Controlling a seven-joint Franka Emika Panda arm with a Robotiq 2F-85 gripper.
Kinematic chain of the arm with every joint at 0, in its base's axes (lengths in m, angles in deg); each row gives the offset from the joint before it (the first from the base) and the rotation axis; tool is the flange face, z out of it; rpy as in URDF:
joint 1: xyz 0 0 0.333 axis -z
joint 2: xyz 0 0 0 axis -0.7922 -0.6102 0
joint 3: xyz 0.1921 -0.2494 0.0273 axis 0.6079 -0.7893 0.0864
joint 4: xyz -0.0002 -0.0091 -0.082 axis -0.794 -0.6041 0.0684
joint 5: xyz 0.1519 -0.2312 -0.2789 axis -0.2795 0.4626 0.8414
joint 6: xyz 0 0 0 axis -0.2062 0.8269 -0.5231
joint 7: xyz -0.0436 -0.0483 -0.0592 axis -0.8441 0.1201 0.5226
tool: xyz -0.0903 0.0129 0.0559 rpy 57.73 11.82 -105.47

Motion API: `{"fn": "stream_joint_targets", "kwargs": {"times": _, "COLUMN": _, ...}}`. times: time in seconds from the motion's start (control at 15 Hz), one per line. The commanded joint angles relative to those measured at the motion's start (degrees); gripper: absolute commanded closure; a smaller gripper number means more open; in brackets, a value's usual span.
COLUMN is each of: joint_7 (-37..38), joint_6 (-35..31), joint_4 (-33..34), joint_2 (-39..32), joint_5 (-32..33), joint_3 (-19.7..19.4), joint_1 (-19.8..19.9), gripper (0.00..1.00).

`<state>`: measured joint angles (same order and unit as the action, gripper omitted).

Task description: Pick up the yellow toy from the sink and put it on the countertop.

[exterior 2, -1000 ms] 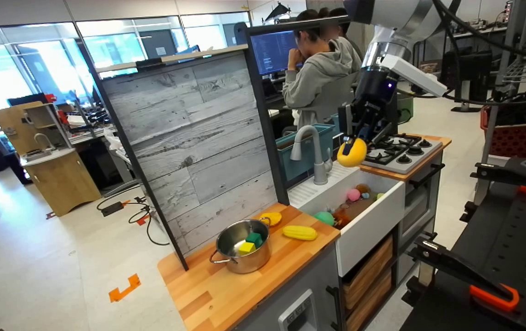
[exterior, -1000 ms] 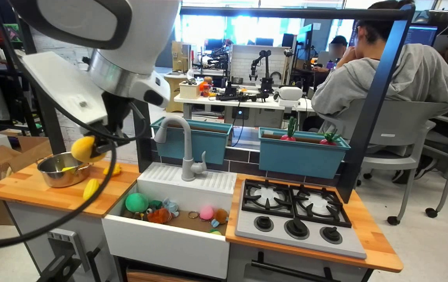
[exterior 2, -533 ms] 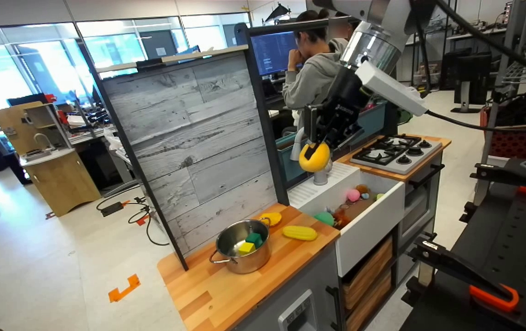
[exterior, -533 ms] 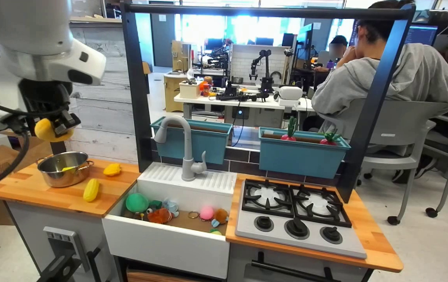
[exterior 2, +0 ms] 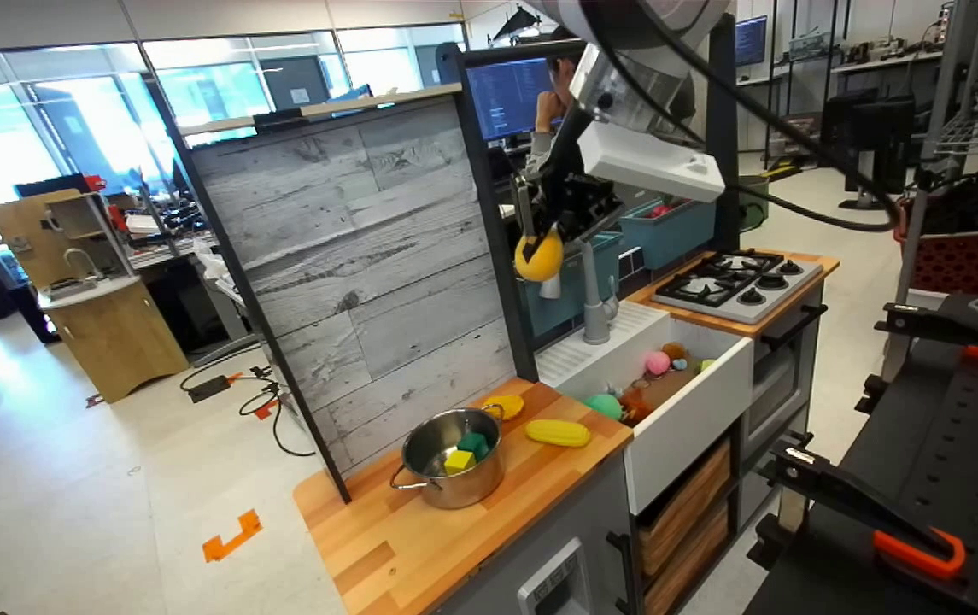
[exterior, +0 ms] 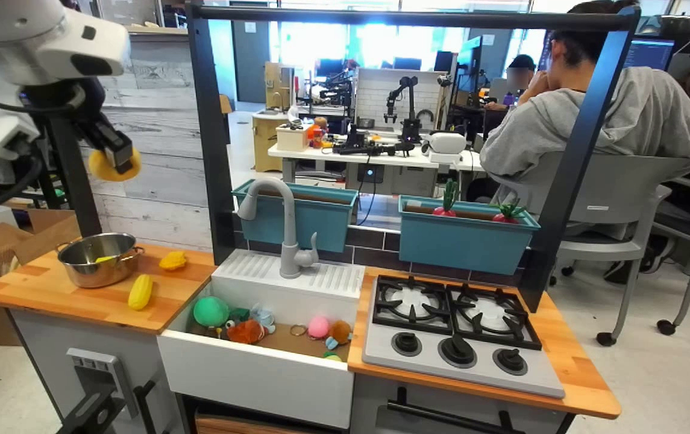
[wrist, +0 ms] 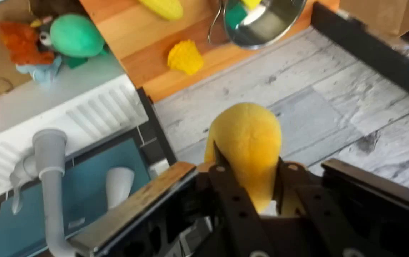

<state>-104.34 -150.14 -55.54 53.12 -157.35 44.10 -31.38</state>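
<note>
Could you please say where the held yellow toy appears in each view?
In an exterior view: toy at left, pot below.
In an exterior view: toy just right of centre, pot below.
In the wrist view: toy just right of centre, pot at top.
Shared landmark: the pot.

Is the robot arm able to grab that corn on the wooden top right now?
Probably not right away: its pincer is closed on the yellow toy. The corn lies uncovered on the countertop, though, so with the pincer emptied, the way down might be free.
</note>
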Motion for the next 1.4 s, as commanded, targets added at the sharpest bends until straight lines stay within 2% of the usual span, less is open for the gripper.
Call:
{"fn": "stream_joint_targets", "kwargs": {"times": 0.0, "joint_7": 3.5, "joint_6": -9.3, "joint_4": 12.2, "joint_2": -9.1, "joint_5": 8.6, "joint_3": -4.1, "joint_1": -4.7, "gripper": 0.94}}
{"fn": "stream_joint_targets", "kwargs": {"times": 0.13, "joint_7": 12.2, "joint_6": -14.8, "joint_4": 14.4, "joint_2": -13.9, "joint_5": 18.4, "joint_3": -4.9, "joint_1": -6.3, "gripper": 0.94}}
{"fn": "stream_joint_targets", "kwargs": {"times": 0.2, "joint_7": 15.4, "joint_6": -16.8, "joint_4": 15.0, "joint_2": -16.8, "joint_5": 22.7, "joint_3": -4.1, "joint_1": -5.9, "gripper": 0.94}}
{"fn": "stream_joint_targets", "kwargs": {"times": 0.33, "joint_7": 18.9, "joint_6": -17.0, "joint_4": 14.8, "joint_2": -21.8, "joint_5": 27.5, "joint_3": -2.8, "joint_1": -5.0, "gripper": 0.94}}
{"fn": "stream_joint_targets", "kwargs": {"times": 0.87, "joint_7": 25.1, "joint_6": -16.3, "joint_4": 16.4, "joint_2": -35.6, "joint_5": 34.8, "joint_3": -4.0, "joint_1": -5.6, "gripper": 0.94}}
{"fn": "stream_joint_targets", "kwargs": {"times": 1.33, "joint_7": 26.2, "joint_6": -17.1, "joint_4": 18.8, "joint_2": -38.3, "joint_5": 37.4, "joint_3": -4.2, "joint_1": -5.7, "gripper": 0.94}}
